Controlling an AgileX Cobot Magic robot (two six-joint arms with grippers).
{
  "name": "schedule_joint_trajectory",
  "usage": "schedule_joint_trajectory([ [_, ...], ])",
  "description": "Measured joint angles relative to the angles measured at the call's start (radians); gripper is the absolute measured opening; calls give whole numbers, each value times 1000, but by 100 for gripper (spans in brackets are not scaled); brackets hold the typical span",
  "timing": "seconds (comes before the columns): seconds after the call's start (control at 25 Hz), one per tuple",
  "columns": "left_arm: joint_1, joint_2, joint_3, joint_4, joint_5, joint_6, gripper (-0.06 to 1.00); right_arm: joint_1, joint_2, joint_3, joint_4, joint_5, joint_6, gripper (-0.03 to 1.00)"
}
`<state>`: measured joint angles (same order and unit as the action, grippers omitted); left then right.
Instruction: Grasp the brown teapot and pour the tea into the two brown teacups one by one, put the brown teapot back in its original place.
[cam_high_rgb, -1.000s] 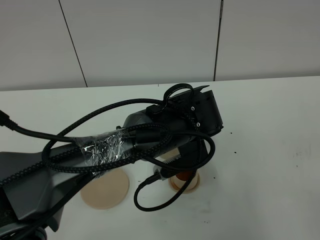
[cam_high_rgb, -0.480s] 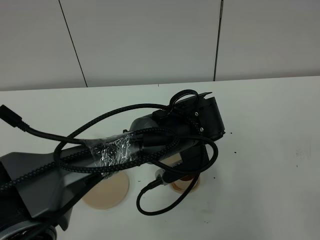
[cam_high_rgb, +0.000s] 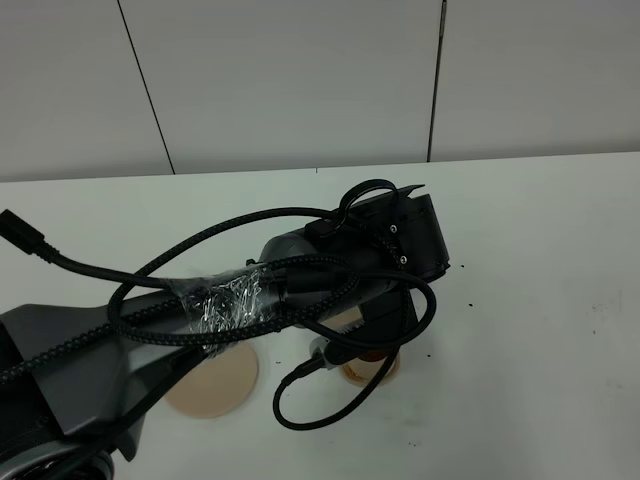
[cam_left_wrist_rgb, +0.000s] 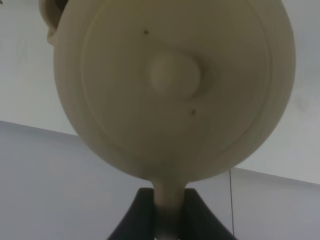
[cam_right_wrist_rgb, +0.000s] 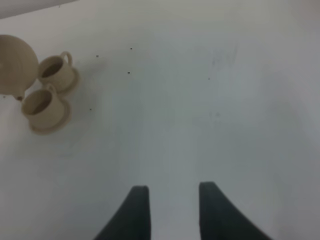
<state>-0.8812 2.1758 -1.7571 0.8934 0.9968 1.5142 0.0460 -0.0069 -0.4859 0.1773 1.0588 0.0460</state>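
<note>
**Teapot tipped over the cups**

The left end effector (cam_left_wrist_rgb: 167, 220) is clamped tight on the loop handle of the squat light-tan clay teapot (cam_left_wrist_rgb: 175, 85), holding it tilted above the two small light-tan clay teacups (cam_right_wrist_rgb: 47, 92) on their saucers. The flat round tan saucer (cam_high_rgb: 210, 385) on the white table (cam_high_rgb: 540, 300) sits bare. The right end effector (cam_right_wrist_rgb: 170, 212) hangs half open over bare table, holding nothing. Judging from here, the thin handle could twist in the grip, or the knobbed lid could slide off, and a stream missing the narrow cups would spill.

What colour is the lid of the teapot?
Light tan, like the teapot body; the left wrist view shows it best.
</note>
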Motion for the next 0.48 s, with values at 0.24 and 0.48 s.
schedule_joint_trajectory([
  [0.24, 0, 0, 0, 0, 1, -21, 17, 0, 0, 0, 0, 0, 0, 24],
  [0.48, 0, 0, 0, 1, 28, -56, 17, 0, 0, 0, 0, 0, 0, 24],
])
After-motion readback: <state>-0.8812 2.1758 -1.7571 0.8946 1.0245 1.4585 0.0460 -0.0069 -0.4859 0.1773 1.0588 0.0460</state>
